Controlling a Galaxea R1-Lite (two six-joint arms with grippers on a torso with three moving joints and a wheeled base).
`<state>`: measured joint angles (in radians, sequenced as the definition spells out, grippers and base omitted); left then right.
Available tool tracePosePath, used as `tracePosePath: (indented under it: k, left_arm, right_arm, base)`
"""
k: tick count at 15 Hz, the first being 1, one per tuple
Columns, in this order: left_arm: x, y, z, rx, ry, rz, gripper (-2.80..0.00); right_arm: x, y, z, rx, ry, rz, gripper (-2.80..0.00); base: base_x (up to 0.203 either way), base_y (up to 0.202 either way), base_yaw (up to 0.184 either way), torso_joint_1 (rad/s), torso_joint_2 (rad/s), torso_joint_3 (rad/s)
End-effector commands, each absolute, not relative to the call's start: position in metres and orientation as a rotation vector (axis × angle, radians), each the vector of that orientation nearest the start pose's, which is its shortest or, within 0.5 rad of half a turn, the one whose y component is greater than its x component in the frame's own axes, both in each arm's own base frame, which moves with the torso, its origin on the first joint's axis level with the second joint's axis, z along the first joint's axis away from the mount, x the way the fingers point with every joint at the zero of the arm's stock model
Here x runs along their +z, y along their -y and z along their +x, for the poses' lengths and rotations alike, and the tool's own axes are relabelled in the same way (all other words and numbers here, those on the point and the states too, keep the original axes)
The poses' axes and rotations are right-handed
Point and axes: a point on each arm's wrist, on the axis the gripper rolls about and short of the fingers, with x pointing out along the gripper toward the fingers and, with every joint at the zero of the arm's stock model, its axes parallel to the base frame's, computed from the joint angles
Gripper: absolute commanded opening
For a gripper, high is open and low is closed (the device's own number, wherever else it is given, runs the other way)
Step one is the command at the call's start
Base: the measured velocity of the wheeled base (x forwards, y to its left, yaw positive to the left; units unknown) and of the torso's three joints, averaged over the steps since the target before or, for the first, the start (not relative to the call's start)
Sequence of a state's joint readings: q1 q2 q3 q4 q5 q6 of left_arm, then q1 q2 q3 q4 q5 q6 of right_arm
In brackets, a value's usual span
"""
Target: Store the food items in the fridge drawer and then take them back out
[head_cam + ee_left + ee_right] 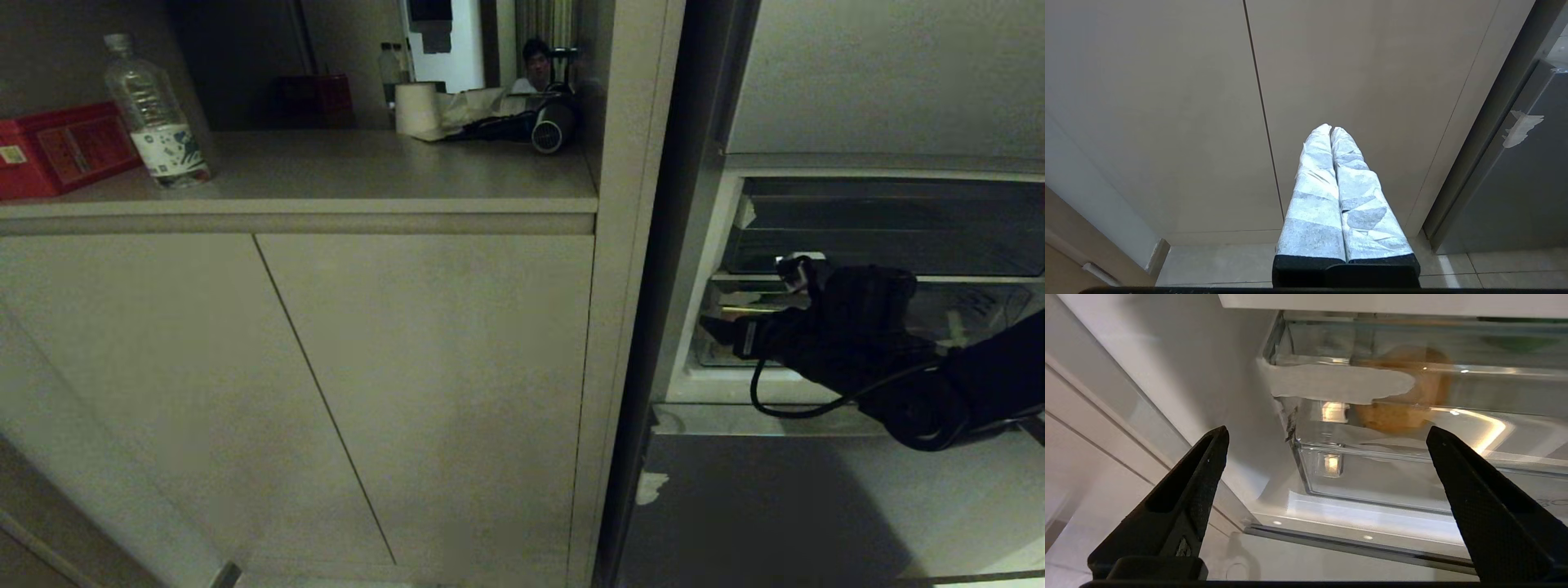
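Right gripper (1327,435) fingers spread wide, empty, before fridge drawer (1372,486). Food items (1396,416) inside. Advise gripping stepped lip squarely, pulling straight. Left gripper (1331,130) fingers closed, parked.

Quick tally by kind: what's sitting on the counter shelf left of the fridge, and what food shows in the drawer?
Water bottle: 1
Red box: 1
Paper roll: 1
Hair dryer: 1
Food items in the drawer: 2
Total: 6
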<state>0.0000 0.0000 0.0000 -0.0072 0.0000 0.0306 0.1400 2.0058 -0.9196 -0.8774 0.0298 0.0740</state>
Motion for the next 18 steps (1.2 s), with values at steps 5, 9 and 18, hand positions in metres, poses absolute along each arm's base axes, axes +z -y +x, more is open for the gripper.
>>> tracePosePath:
  k: [5, 9, 18]
  left_arm:
    - [0.076, 0.0, -0.023, 0.0, 0.008, 0.031, -2.8]
    - [0.076, 0.0, -0.023, 0.0, 0.008, 0.031, -2.8]
    - [0.076, 0.0, -0.023, 0.0, 0.008, 0.031, -2.8]
  right_arm:
    - [0.122, -0.055, 0.382, 0.16, -0.223, 0.064, 0.0]
    - [0.123, -0.055, 0.384, 0.158, -0.218, 0.066, 0.0]
    - [0.13, -0.105, 0.377, 0.172, -0.188, 0.04, -2.8]
  base:
    - [0.0, 0.0, 0.0, 0.0, 0.0, 0.0]
    - [0.0, 0.0, 0.0, 0.0, 0.0, 0.0]
    - [0.0, 0.0, 0.0, 0.0, 0.0, 0.0]
